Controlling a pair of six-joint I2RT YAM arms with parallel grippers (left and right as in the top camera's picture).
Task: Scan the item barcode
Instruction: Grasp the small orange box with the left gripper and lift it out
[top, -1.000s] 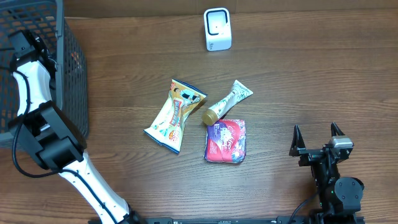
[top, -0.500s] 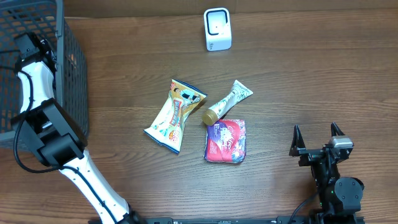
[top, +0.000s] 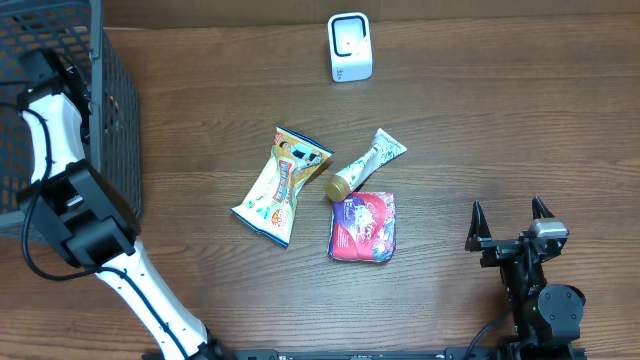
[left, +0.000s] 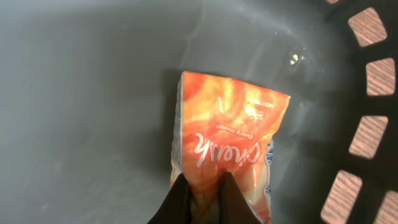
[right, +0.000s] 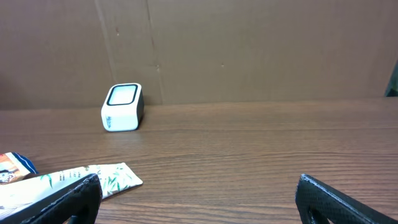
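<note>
Right gripper (top: 508, 212) is parked at the near edge of the surface (top: 500, 120), jaws spread wide, nothing held. Mid-surface, a red pouch (top: 363, 227) is laid nearest. A brown-capped tube (top: 365, 165) is seen just beyond it, and a yellow snack bag (top: 280, 185) to their left. A white barcode scanner (top: 350, 47) is stood at the far edge. Left gripper (left: 202, 186) is sunk into the dark mesh basket (top: 112, 120) at far left, jaws clamped tight on the edge of an orange snack pouch (left: 230, 137). The pouch is seen against the grey basket floor, close to the lattice wall.
</note>
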